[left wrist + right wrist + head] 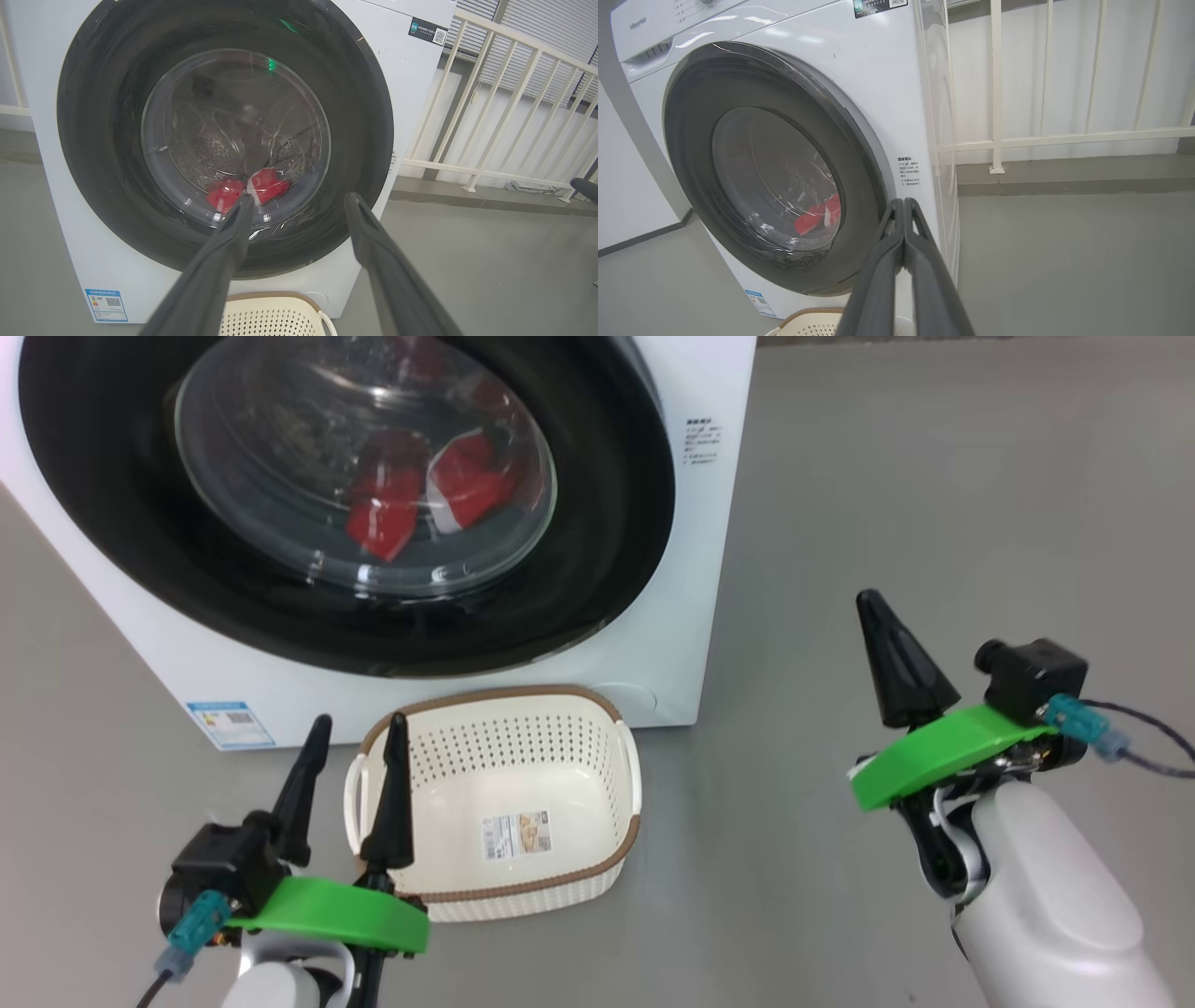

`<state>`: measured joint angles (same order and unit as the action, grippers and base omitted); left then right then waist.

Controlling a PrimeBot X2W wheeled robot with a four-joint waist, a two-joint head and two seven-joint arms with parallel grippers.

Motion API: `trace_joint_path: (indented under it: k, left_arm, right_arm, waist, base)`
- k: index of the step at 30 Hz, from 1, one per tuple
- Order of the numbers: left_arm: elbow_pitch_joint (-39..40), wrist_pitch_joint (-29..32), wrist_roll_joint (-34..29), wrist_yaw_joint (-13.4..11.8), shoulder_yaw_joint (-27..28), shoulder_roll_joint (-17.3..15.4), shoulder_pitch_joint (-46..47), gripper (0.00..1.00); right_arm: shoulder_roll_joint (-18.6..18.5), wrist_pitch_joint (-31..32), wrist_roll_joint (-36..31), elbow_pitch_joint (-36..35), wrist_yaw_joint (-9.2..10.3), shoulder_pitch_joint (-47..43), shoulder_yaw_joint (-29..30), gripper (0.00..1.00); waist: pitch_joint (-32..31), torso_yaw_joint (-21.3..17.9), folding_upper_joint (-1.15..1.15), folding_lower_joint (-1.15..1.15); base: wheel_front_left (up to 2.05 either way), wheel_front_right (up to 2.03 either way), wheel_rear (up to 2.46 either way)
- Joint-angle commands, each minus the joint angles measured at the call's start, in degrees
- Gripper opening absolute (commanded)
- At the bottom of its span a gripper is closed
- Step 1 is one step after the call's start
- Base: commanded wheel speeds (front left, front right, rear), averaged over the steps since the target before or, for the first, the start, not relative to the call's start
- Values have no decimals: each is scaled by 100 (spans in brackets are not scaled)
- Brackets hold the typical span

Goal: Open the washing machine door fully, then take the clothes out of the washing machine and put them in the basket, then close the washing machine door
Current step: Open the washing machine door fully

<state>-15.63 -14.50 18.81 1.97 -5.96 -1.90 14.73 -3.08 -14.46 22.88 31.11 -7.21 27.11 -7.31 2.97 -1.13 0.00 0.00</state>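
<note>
A: Where does the washing machine (691,569) stand?
B: Straight ahead on the grey floor, the washing machine door (607,523) shut flush.
A: And the basket (597,887)?
B: On the floor just before it, below the door. The clothes (467,481) lie red behind the glass.
A: Grippers?
B: Left gripper (360,719) with jaws apart by the basket; right gripper (873,602) with jaws pressed together, off to the machine's right.

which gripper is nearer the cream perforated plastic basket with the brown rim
Left. The open left gripper hovers by the cream perforated basket's near left corner, one finger overlapping its rim in the head view. The shut right gripper is well off to the basket's right.
</note>
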Motion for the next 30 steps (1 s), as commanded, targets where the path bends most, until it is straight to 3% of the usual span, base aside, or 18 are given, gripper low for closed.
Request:
trace_joint_path:
  k: [1,11,22,30]
  left_arm:
    - [198,-50,37,-40,144,-98,271,100]
    - [429,-50,23,32,26,-98,432,100]
    - [602,-50,13,108,-105,-98,548,100]
    - [763,-50,-14,99,-195,-98,596,100]
  right_arm:
    - [20,-54,148,-101,-28,253,-105,0]
    - [20,-54,1731,234,-28,873,-42,0]
    - [20,-51,2948,674,-28,1489,-178,0]
    - [16,367,4001,833,-28,2008,-129,0]
  waist:
    - [98,66,0,0]
    - [518,304,0,0]
    - [805,600,0,0]
    - [1139,750,0,0]
  base:
    - [0,0,0]
    - [0,0,0]
    - [0,0,0]
    - [0,0,0]
